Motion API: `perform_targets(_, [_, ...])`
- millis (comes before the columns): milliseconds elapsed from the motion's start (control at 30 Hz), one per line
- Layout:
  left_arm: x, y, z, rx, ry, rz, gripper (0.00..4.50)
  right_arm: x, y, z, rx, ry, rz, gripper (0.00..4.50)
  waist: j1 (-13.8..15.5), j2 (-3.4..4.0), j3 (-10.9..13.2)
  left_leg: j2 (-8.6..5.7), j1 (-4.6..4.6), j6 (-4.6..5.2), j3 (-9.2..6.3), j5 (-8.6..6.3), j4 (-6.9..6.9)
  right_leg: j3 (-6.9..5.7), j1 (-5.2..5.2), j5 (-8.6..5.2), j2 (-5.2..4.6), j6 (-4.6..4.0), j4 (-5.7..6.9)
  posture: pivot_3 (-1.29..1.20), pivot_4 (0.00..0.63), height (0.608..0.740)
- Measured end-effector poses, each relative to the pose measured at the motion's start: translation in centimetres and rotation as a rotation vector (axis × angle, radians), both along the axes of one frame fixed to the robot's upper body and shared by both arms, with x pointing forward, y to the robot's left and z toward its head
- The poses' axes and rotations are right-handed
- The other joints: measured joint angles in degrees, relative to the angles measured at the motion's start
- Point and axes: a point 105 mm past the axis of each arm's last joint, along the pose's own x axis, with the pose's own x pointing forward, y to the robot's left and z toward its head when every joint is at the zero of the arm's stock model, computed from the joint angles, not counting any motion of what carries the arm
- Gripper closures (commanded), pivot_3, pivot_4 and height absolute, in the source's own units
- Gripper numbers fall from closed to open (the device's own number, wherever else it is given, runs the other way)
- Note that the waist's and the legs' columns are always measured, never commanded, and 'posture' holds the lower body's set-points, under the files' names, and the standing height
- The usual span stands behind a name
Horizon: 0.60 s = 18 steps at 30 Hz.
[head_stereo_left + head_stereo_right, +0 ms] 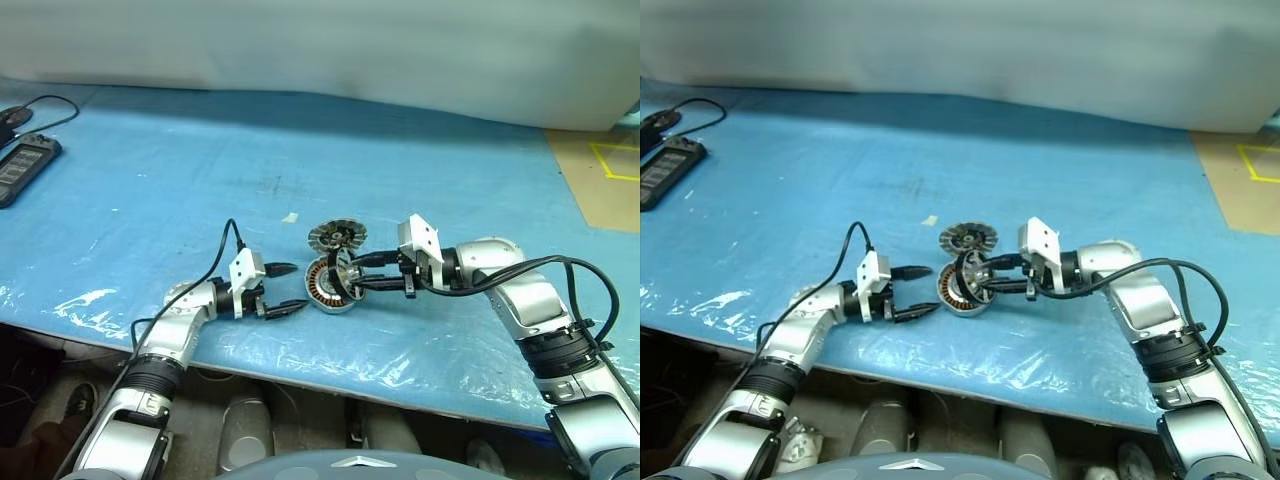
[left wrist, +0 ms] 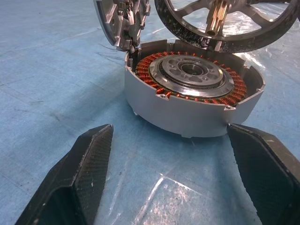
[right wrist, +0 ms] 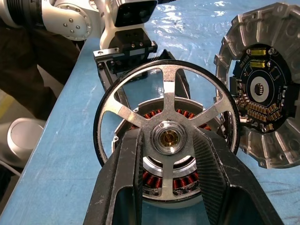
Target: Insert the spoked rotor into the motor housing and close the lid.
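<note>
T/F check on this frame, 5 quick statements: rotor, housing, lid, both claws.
1. The right claw holds the spoked rotor. True.
2. The spoked rotor is already seated flat in the motor housing. False: it is held tilted just over the housing, not yet down in it.
3. The left claw grips the motor housing. False: its fingers stand open beside the housing, not touching it.
4. The finned lid is open, standing up at the housing's far edge. True.
5. The copper windings are covered. False: the ring of windings is exposed.
</note>
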Motion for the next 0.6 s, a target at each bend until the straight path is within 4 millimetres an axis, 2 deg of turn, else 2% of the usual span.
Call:
perform_targets(100, [0.03, 0.02, -0.01, 0.002, -0.004, 0.004, 0.41, 0.21, 0.01, 0.11, -0.007, -0.002, -0.003, 3.27, 0.00, 0.00, 0.00, 0.00, 0.01, 0.00, 0.00, 0.00, 0.01, 0.00, 0.00, 0.00, 0.00, 0.00, 0.01, 0.00, 0.150, 0.740])
perform_targets(167, [0.04, 0.02, -0.02, 0.003, -0.007, 0.004, 0.41, 0.26, 0.04, 0.10, -0.010, 0.005, -0.003, 2.56, 0.01, 0.00, 0.00, 0.01, 0.00, 0.00, 0.00, 0.00, 0.02, 0.00, 0.01, 0.00, 0.00, 0.00, 0.02, 0.00, 0.150, 0.740])
perform_targets(267, [0.05, 0.03, -0.03, 0.004, -0.010, 0.006, 0.41, 0.25, 0.16, 0.03, -0.011, 0.006, -0.001, 1.75, 0.02, 0.00, 0.00, 0.01, 0.00, 0.00, 0.00, 0.00, 0.02, 0.00, 0.01, 0.00, 0.00, 0.00, 0.02, 0.00, 0.150, 0.740])
perform_targets(567, [0.07, 0.05, -0.03, 0.005, -0.013, 0.010, 0.41, 0.26, 0.36, 0.06, -0.014, -0.016, 0.006, 1.75, 0.01, 0.00, 0.00, 0.01, 0.01, 0.00, 0.00, 0.00, 0.04, 0.00, 0.01, 0.01, 0.00, -0.01, 0.03, 0.00, 0.150, 0.740])
perform_targets(600, [0.07, 0.06, -0.04, 0.005, -0.013, 0.010, 0.41, 0.23, 0.39, 0.06, -0.012, -0.014, 0.008, 1.92, 0.01, 0.00, 0.00, 0.01, 0.01, 0.00, 0.00, 0.00, 0.04, 0.00, 0.01, 0.01, 0.00, -0.01, 0.03, 0.00, 0.150, 0.740])
